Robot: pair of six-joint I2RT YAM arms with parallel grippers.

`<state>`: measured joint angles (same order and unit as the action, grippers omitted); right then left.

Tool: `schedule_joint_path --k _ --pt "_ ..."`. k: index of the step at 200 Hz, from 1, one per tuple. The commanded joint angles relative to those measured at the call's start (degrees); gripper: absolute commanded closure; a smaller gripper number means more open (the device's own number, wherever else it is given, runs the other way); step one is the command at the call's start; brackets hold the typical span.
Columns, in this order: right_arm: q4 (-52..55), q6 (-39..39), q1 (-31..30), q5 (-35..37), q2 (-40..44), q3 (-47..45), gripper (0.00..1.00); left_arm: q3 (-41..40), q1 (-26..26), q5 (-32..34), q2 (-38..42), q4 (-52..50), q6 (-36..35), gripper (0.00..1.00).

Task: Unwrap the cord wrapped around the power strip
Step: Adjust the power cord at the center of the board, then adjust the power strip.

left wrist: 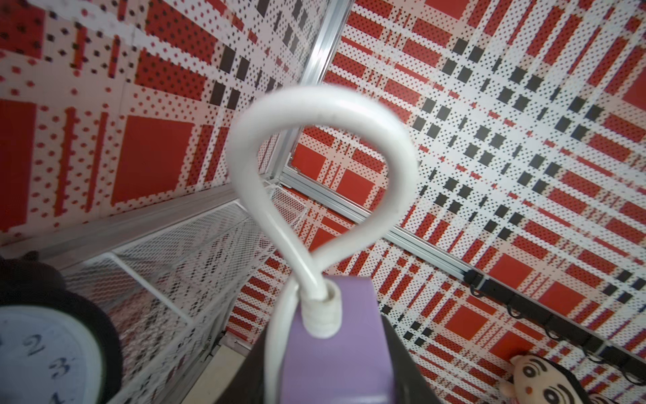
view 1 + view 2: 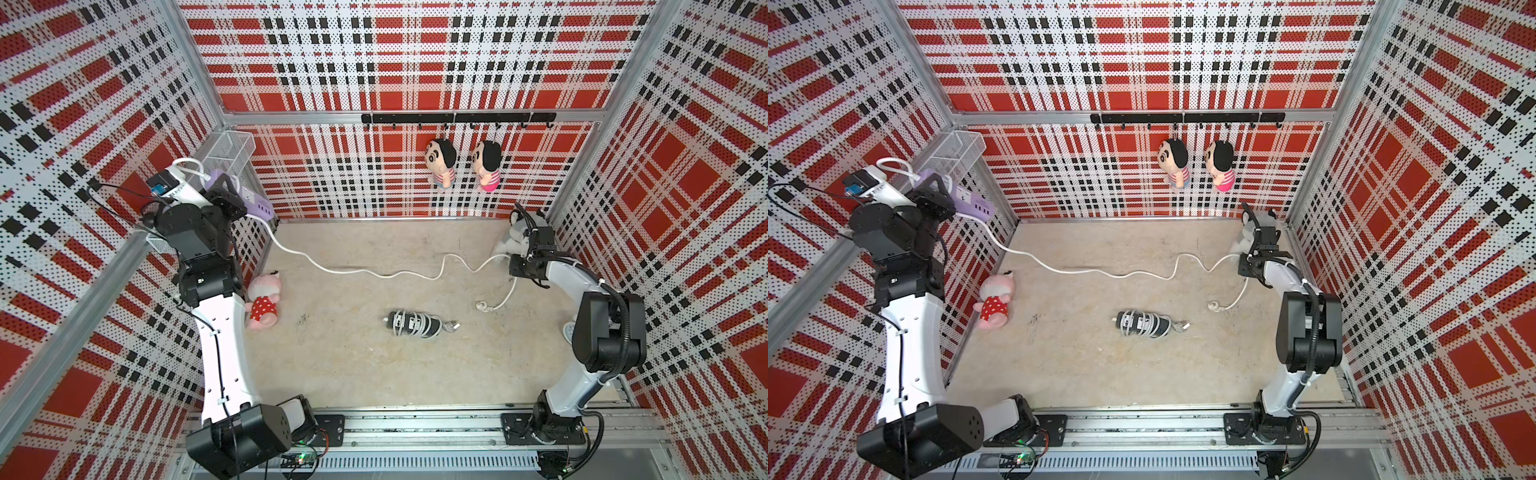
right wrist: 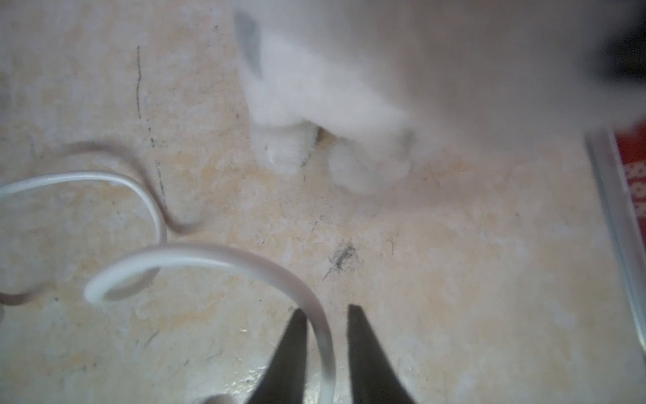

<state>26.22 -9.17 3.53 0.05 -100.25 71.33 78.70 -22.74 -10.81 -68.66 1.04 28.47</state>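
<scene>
Left wrist view gives us the only writing we can read: the numerals 2 and 3 on a clock face (image 1: pixel 42 353) beside a wire basket (image 1: pixel 167 266). Our left gripper (image 2: pixel 226 187) is clamped on the purple power strip (image 2: pixel 259 203), holding it off the floor by the left wall, near the back corner. Its white cord (image 2: pixel 357 272) makes one loop at the strip's end, then trails unwound across the floor to the plug (image 2: pixel 484 306). Our right gripper (image 3: pixel 325 309) has its jaws parted, and the cord passes loosely between them. Print on the strip is too small to read.
</scene>
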Motion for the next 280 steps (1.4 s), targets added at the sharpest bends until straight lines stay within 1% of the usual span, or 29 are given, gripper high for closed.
schedule_joint_path --k 1,12,19,25,30,36,39,53,70,82,100,110,122,138,143,150,158,168,182,192,204,220,229,256,280 --pt "1.4 0.3 0.1 -0.3 2.4 0.9 0.54 -2.4 3.7 -6.4 2.9 7.7 5.0 1.0" --pt "3.1 0.5 0.1 -2.3 3.2 1.9 0.4 -4.3 6.0 -7.5 3.3 9.4 6.5 1.0" --pt "4.2 0.7 0.2 -3.4 3.9 2.7 0.33 -5.9 6.9 -9.1 3.4 11.6 8.7 1.0" --pt "4.7 0.9 0.1 -4.5 4.9 2.9 0.29 -7.2 7.7 -10.3 3.5 13.6 10.7 1.0" --pt "4.9 1.1 0.1 -5.4 5.5 2.8 0.24 -8.3 8.6 -11.1 3.6 15.0 11.9 1.0" --pt "5.1 1.2 0.1 -6.0 6.5 2.7 0.22 -9.3 9.6 -11.6 3.5 16.6 13.2 1.0" --pt "5.2 1.2 0.1 -6.3 7.0 2.6 0.19 -9.7 10.2 -11.7 3.4 17.0 13.7 1.0" --pt "4.6 1.1 0.1 -10.1 9.6 1.8 0.18 -10.2 13.6 -10.7 3.3 17.3 13.6 1.0" --pt "1.4 0.1 -1.2 -18.6 13.3 0.0 0.19 -10.4 17.6 -11.2 2.5 18.7 14.6 1.0" --pt "-2.3 -1.3 -4.2 -25.4 15.2 -1.2 0.21 -11.5 19.9 -12.8 1.5 22.2 17.6 1.0" --pt "-10.4 -4.8 -10.2 -36.9 15.9 -2.5 0.24 -14.0 23.1 -17.1 -0.9 31.1 23.8 1.0" --pt "-15.7 -7.4 -13.3 -42.1 15.6 -2.9 0.26 -14.2 25.1 -18.3 -2.1 33.0 24.1 1.0" --pt "-23.8 -11.8 -16.4 -46.6 15.3 -3.3 0.27 -13.9 27.3 -18.7 -3.3 33.0 22.5 1.0" --pt "-37.1 -19.5 -18.7 -53.3 14.8 -4.2 0.26 -12.8 29.0 -21.6 -5.3 33.0 21.5 1.0" --pt "-41.5 -21.9 -19.0 -54.7 14.5 -4.5 0.24 -12.5 29.4 -22.6 -5.9 33.0 21.3 1.0" --pt "-47.3 -27.5 -19.3 -56.9 14.0 -4.8 0.21 -12.1 30.0 -24.0 -6.6 33.2 20.9 1.0" --pt "-53.3 -31.9 -19.3 -59.0 13.2 -4.9 0.16 -11.7 30.6 -25.8 -7.5 33.6 20.5 1.0" --pt "-59.6 -36.1 -19.7 -61.0 12.0 -4.7 0.08 -10.9 31.2 -29.0 -8.7 33.9 20.3 1.0" --pt "-61.9 -37.8 -20.9 -62.7 10.6 -3.3 0.0 -10.0 32.3 -32.2 -10.7 34.6 20.5 1.0" --pt "-60.6 -36.8 -21.9 -63.2 9.8 -1.9 0.0 -9.6 33.0 -34.0 -11.7 35.5 20.8 1.0" --pt "-57.3 -33.7 -23.7 -63.9 8.6 0.2 0.0 -8.9 34.0 -36.1 -13.0 36.9 21.4 1.0" --pt "-50.4 -28.3 -25.8 -64.0 6.8 3.6 0.0 -8.2 34.9 -37.6 -14.2 38.3 22.2 1.0" --pt "-48.0 -26.6 -26.6 -63.9 5.8 5.2 0.0 -7.7 35.2 -37.9 -14.6 38.3 22.1 1.0" --pt "-51.3 -28.4 -28.5 -64.9 3.8 6.3 0.0 -7.4 35.7 -38.2 -15.4 38.4 21.9 1.0" --pt "-50.9 -28.8 -29.8 -64.8 1.8 8.0 0.06 -7.5 36.4 -38.7 -16.2 39.4 22.1 1.0"
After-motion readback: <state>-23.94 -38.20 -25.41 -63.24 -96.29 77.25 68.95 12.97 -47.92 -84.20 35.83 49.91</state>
